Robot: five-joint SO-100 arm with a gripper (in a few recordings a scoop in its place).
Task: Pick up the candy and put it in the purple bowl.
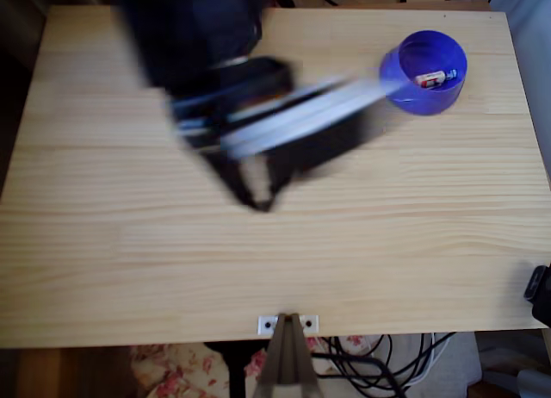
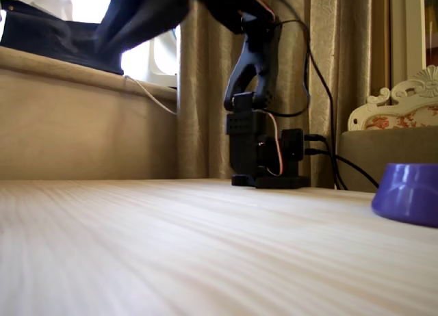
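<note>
step: placing looks done | candy (image 1: 433, 77) lies inside purple bowl (image 1: 398, 81) | gripper (image 1: 258, 195) motion-blurred over table (image 1: 275, 269); jaw opening cannot be told | next: park arm clear

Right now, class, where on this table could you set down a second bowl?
The whole near half of the table is bare wood, as is its left edge. The far right corner holds the purple bowl with the candy inside; the blurred arm crowds the far middle.
</note>
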